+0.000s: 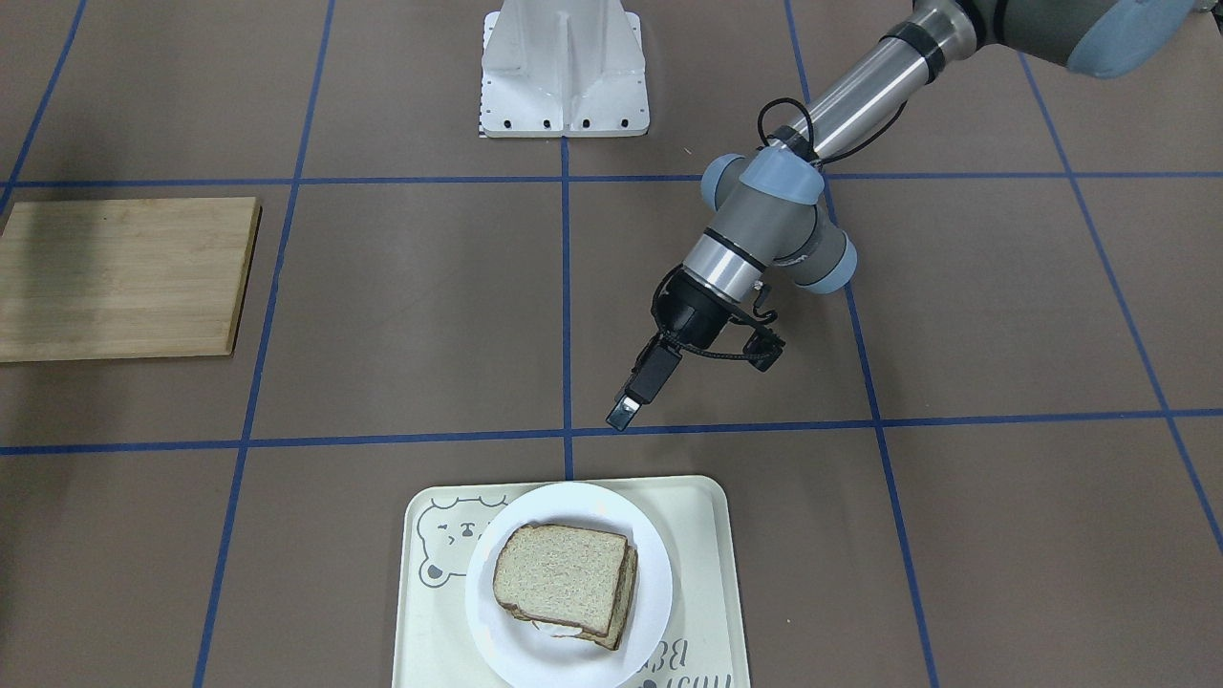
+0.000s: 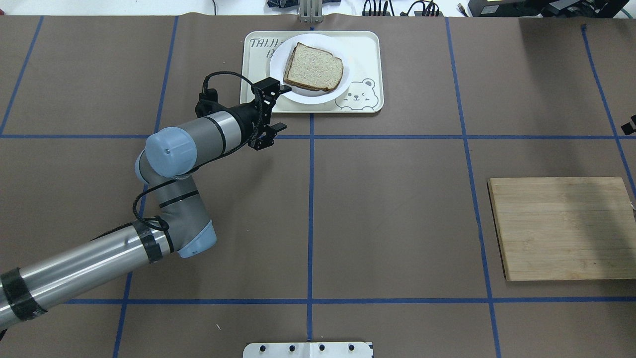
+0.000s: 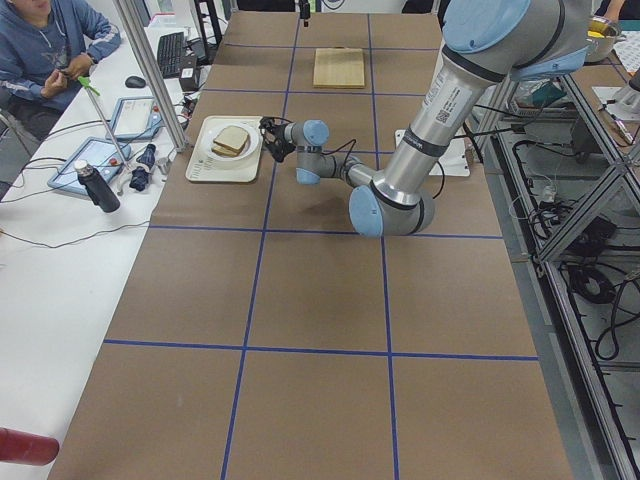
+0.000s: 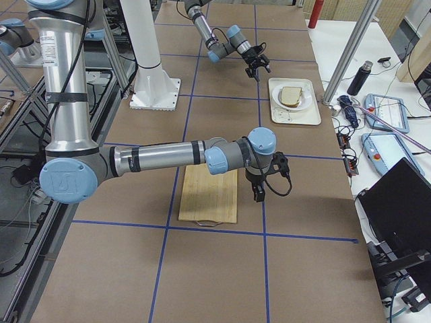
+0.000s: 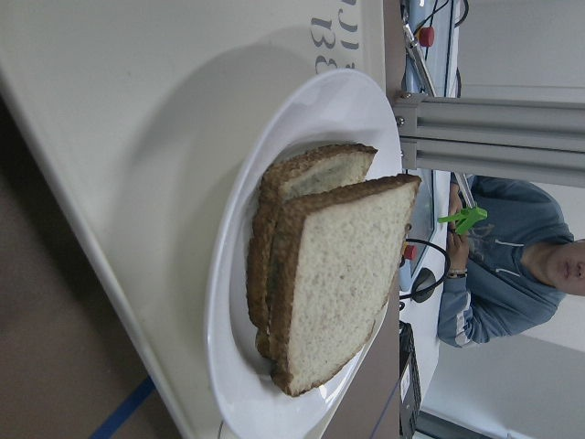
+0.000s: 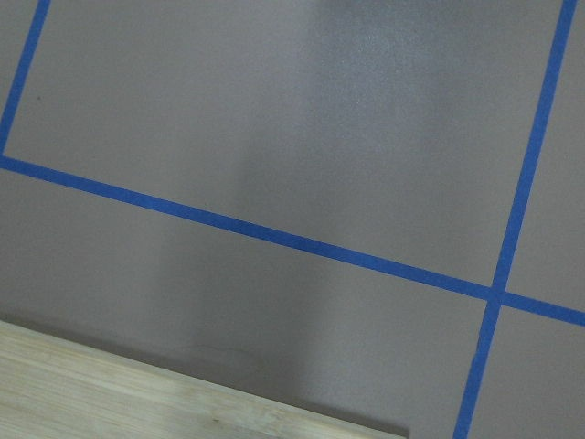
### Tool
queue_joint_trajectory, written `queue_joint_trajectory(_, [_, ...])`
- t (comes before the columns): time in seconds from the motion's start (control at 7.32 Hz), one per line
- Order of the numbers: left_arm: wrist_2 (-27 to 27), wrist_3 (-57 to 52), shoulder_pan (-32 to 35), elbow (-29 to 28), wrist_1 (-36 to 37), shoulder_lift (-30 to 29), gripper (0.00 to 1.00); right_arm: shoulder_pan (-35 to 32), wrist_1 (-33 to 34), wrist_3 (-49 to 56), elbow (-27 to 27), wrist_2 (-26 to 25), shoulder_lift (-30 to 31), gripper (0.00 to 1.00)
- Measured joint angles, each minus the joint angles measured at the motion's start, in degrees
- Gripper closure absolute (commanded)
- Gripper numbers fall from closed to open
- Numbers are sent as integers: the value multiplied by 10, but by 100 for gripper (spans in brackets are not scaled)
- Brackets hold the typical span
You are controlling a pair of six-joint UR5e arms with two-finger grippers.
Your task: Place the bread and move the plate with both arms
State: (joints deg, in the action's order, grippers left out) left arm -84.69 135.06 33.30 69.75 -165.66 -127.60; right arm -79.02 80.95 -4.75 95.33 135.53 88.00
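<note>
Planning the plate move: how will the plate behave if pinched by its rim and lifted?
The plate looks glossy and rigid, so a rim pinch might slip. It likely slides easily on the smooth tray. The bread sits loosely stacked; tilting could shift it.

Looks side-on across a cream tray (image 5: 137,110) with grey lettering. Shows a white plate (image 5: 227,306) resting on it, and on the plate the bread (image 5: 343,274), stacked on a second slice (image 5: 315,172) peeking out past one crust edge. Catches brown table (image 5: 37,347) and blue tape (image 5: 119,413) in one corner, an aluminium post (image 5: 494,137) and a person in a blue-grey hoodie (image 5: 512,247) behind.
</note>
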Motion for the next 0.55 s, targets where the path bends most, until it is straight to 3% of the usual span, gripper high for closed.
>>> queue_joint_trajectory(0.27, [-47,-52,24,68,2,57,2,-2,0,0,3,0,2,0])
queue_joint_trajectory(0.55, [-78,-198,70,130,6,151,2,-4,0,0,7,0,3,0])
